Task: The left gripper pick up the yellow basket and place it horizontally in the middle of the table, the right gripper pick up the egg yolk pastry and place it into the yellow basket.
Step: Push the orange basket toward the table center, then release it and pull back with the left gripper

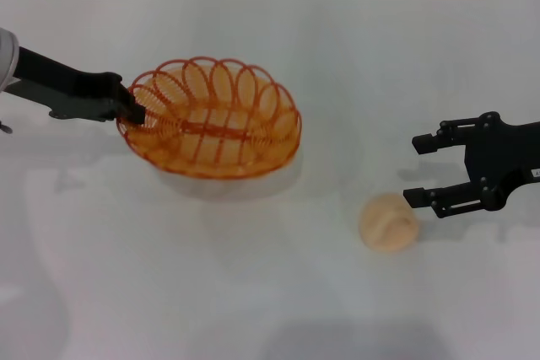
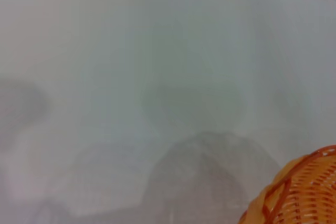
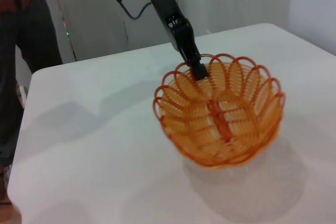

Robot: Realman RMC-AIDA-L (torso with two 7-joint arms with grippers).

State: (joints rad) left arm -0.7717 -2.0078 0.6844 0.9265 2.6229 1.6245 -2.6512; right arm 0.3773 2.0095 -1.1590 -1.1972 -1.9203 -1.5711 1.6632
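While the black left claw (image 1: pixel 135 109) pinches its looped rim, the oval orange-yellow wire basket (image 1: pixel 211 120) hangs tilted just above the white worktop (image 1: pixel 253 292). Near the round pale tan pastry (image 1: pixel 388 222), the black right claw (image 1: pixel 419 169) rests spread.

You see the oval orange-yellow wire basket (image 3: pixel 220 116) lifted clear of the plain white tabletop (image 3: pixel 94 145), its shadow below it. The black two-fingered left gripper (image 3: pixel 198 70) clamps its looped rim at the far side. A person in dark trousers (image 3: pixel 23 40) stands beyond the table's edge.
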